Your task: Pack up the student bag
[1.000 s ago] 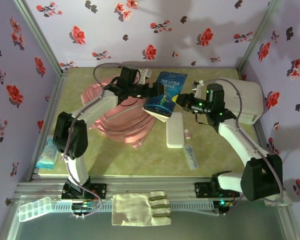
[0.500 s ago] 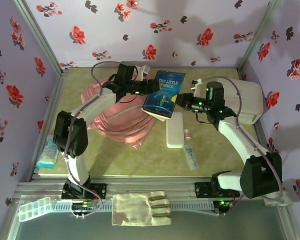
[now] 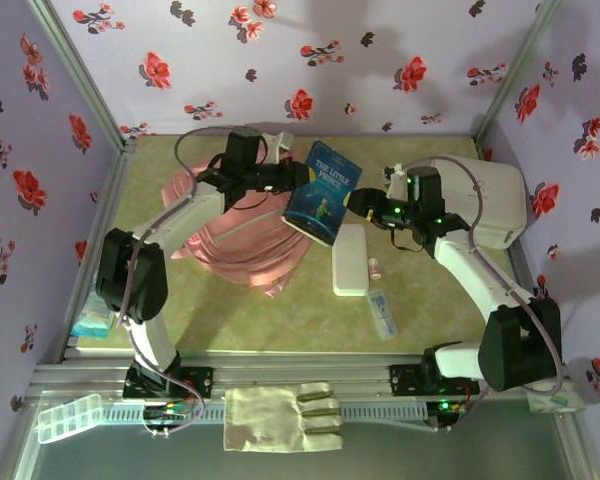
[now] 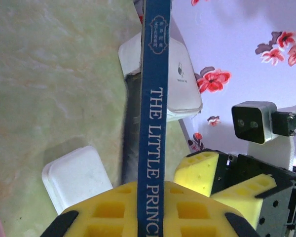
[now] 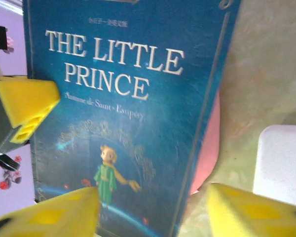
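1. left gripper [image 4: 148, 202] clamped tight on book [image 5: 128, 98] spine.
2. right gripper [image 5: 150, 207] jaws wide apart at book cover, gripping nothing.
3. pink bag [image 3: 242, 250] lies on table [image 3: 280, 320], under left arm.

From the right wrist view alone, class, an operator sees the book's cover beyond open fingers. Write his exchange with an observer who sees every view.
Operator: Does anything hold the book?
Observer: Yes. The left fingers clamp the book at its spine.
Operator: Where is the bag?
Observer: The bag lies on the table, left of the book.
Operator: What is to my right?
Observer: A white box in the far right corner.
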You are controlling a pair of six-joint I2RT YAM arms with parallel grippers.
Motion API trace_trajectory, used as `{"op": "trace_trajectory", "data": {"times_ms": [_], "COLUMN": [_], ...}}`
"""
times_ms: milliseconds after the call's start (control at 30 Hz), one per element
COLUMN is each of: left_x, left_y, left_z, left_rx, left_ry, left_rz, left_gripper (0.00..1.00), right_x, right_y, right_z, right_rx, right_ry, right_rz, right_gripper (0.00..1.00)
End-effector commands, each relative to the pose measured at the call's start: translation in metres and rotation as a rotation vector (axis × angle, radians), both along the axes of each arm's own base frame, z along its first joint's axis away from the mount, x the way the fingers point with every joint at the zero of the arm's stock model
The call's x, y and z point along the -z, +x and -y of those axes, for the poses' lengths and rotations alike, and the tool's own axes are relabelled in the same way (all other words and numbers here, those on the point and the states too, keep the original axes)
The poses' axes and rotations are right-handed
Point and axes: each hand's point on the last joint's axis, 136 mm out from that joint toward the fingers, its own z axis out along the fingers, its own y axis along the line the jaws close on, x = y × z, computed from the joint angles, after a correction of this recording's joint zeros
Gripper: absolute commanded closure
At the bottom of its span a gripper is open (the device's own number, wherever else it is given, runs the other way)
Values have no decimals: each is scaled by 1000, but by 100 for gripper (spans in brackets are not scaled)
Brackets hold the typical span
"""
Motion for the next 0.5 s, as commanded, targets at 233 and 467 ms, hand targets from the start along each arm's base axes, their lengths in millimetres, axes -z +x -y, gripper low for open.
{"op": "trace_trajectory", "data": {"times_ms": [233, 467], "left_x": [-36, -56], "left_y": [35, 45], "left_z": [-84, -124], "left_rx": [-344, -559], "left_ry": [-31, -126], "left_rz": [95, 109], "left_gripper": [100, 100], "right_x": [-21, -35], "right_y": [3, 4], "right_z": [-2, -43], "right_rx": [165, 180], "right_ry": [144, 340], "right_rz": [61, 24], "right_gripper": [13, 6]}}
